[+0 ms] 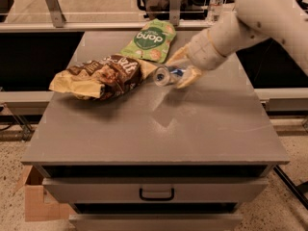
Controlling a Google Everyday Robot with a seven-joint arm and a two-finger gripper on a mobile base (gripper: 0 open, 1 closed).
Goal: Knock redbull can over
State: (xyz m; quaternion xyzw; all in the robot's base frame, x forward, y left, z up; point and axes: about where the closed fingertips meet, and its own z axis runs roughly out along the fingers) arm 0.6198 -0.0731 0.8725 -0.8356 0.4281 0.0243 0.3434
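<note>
The green bag [148,41] at the far edge of the worktop [202,129] bears white letters that look like "dang". The pale lettering on the brown bag [103,76] is unreadable. The print on the can [165,75], at the end effector [179,70] toward the far right corner, is too small to read.

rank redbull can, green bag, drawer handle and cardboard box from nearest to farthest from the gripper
The gripper is over the back half of the table, right of the bags.
1. redbull can, between its fingers.
2. green bag, just behind and left.
3. drawer handle, below the table's front.
4. cardboard box, on the floor, far left.
</note>
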